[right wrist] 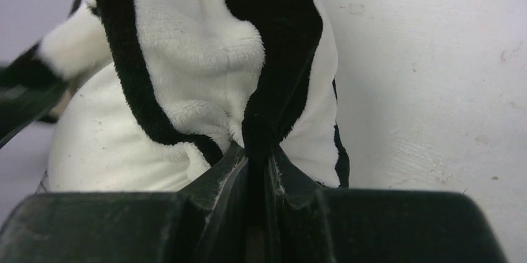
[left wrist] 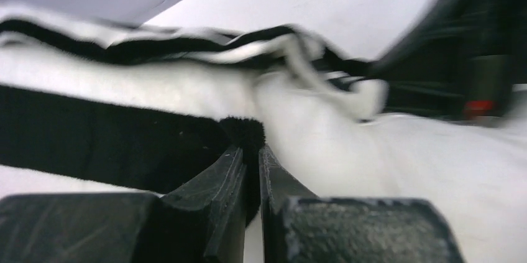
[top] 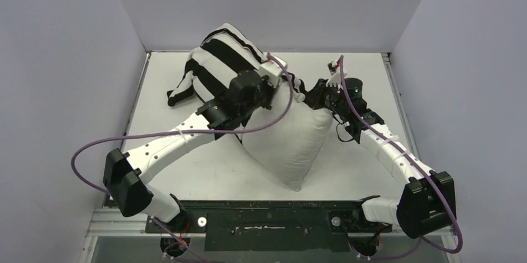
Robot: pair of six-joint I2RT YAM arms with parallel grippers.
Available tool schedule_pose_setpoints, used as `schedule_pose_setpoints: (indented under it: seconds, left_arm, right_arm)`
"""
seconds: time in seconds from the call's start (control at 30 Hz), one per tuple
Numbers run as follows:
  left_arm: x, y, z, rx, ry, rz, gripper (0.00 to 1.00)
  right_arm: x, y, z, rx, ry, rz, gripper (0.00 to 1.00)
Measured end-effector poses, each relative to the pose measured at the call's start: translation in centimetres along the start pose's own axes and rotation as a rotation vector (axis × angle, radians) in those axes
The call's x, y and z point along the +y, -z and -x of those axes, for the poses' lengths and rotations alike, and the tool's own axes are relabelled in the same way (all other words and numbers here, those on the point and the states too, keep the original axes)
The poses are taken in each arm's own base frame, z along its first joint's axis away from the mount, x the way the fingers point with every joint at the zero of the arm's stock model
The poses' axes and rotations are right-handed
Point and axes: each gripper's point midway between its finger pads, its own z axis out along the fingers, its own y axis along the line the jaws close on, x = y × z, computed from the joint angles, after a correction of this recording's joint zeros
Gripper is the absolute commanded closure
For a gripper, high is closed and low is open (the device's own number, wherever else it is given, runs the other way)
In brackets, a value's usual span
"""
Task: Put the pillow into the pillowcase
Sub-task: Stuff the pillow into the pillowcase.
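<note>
**Item 1, left wrist view.** My left pincer (left wrist: 250,158) is pinching narrow. A black-piled edge of the pillowcase (left wrist: 93,145) is sitting between its jaws, so I am counting it as holding that hem. The white ground past the stripes is too blurred for me to name.

**Item 2, right wrist view.** My right pincer (right wrist: 256,162) is clamping a black stripe of the pillowcase (right wrist: 199,45), with its jaws almost together on the fold. The pillow (right wrist: 105,151) is showing plain and white just under the striped cloth and is touching it. The bare table (right wrist: 435,89) is lying to the pillow's right.

**Item 3, top view.** The pillow (top: 289,145) is lying cornerwise on the table (top: 217,173), one corner pointing towards my bases. The pillowcase (top: 224,58) is bunching over the pillow's far-left end only, and most of the pillow is lying outside it. Both my wrists are meeting at the pillow's far corner.

**Item 4, step in hand (my judgement).** I am gripping the mouth of the sleeve at two points, and the sleeving is barely starting.

**Item 5, next move (my judgement).** It is calling for both hems to be drawn together towards the pillow's near corner. The mouth needs spreading wide and both grips need to stay firm, so that the plump filling is not snagging the thin cloth.
</note>
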Motion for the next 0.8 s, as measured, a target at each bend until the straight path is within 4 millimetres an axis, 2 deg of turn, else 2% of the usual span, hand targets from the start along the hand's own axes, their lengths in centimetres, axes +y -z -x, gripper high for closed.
schedule_pose_setpoints:
  seconds: [0.03,0.07,0.13,0.17,0.27,0.37,0.43,0.47,0.57,0.63,0.73,0.8]
  left_arm:
    - [-1.6,0.4,0.7,-0.013,-0.019,-0.019,0.98]
    - [-4.1,1.2,1.7,-0.034,-0.051,-0.040,1.00]
    - [-7.3,2.2,2.1,-0.048,-0.079,-0.071,1.00]
    - [-8.8,2.7,1.7,-0.042,-0.088,-0.094,1.00]
    - [-10.3,2.5,-0.6,-0.016,-0.077,-0.120,1.00]
    - [-10.2,1.5,-3.9,0.034,-0.064,-0.113,1.00]
    - [-10.2,1.0,-4.8,0.045,-0.050,-0.120,1.00]
    - [-10.1,0.8,-4.6,0.037,-0.032,-0.126,0.98]
    - [-8.6,-0.1,-3.4,0.008,0.040,-0.139,0.78]
    - [-6.7,-0.7,-2.7,0.005,0.090,-0.134,0.66]
    - [-3.9,-1.3,-0.5,-0.015,0.139,-0.105,0.59]
    - [-3.2,-1.0,1.6,-0.039,0.152,-0.097,0.57]
  right_arm:
    - [-0.2,-0.1,-0.3,-0.002,-0.018,-0.005,0.97]
    - [-0.4,-0.2,-0.6,-0.004,-0.036,-0.011,0.97]
    - [-1.0,-0.3,-1.5,0.001,-0.080,-0.031,0.98]
    - [-1.3,-0.4,-1.9,0.004,-0.101,-0.041,0.98]
    - [-2.3,-0.5,-3.1,-0.001,-0.161,-0.080,0.98]
    - [-3.0,-0.7,-3.5,-0.024,-0.197,-0.110,0.95]
    - [-3.6,-0.7,-3.8,-0.035,-0.212,-0.135,0.82]
    - [-3.8,-0.7,-3.9,-0.037,-0.212,-0.146,0.72]
    - [-4.4,-0.6,-3.5,-0.041,-0.191,-0.187,0.40]
    - [-4.7,-0.2,-2.5,-0.037,-0.153,-0.226,0.25]
    - [-4.1,0.9,0.0,-0.050,-0.082,-0.251,0.19]
    - [-3.1,2.3,1.7,-0.075,-0.039,-0.247,0.18]
